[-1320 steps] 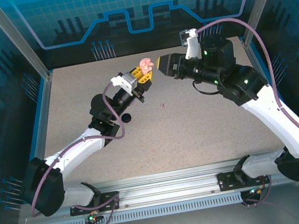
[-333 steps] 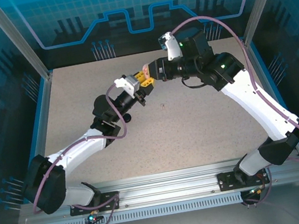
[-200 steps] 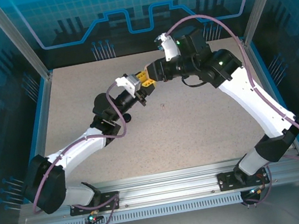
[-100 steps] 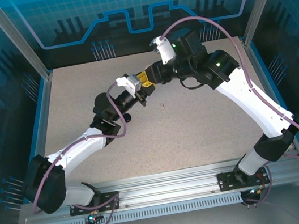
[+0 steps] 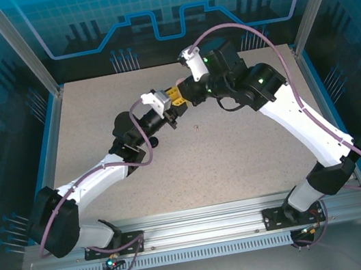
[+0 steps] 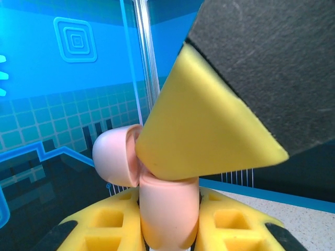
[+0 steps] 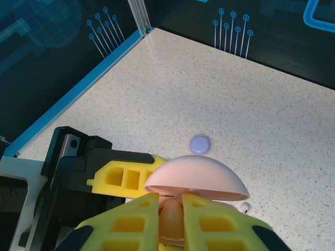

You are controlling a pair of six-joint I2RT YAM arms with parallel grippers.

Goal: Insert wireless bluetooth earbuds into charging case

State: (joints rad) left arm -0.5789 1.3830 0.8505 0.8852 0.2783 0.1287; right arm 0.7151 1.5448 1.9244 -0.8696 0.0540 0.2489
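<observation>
Above the table point(image 5: 240, 159), my left hand point(image 5: 173, 99) clamps the open pink charging case point(image 7: 194, 178), its mouth turned toward my right hand point(image 7: 170, 201), which meets it head-on at the opening, fingers point(image 7: 212, 222) nearly together on what looks like a pale pink earbud point(image 7: 170, 219).

Your pale pink charging case point(image 6: 167, 214) was held in your left gripper, lid point(image 6: 112, 157) hinged open; a lavender case point(image 7: 199, 144) lay on the bench point(image 7: 293, 120).
</observation>
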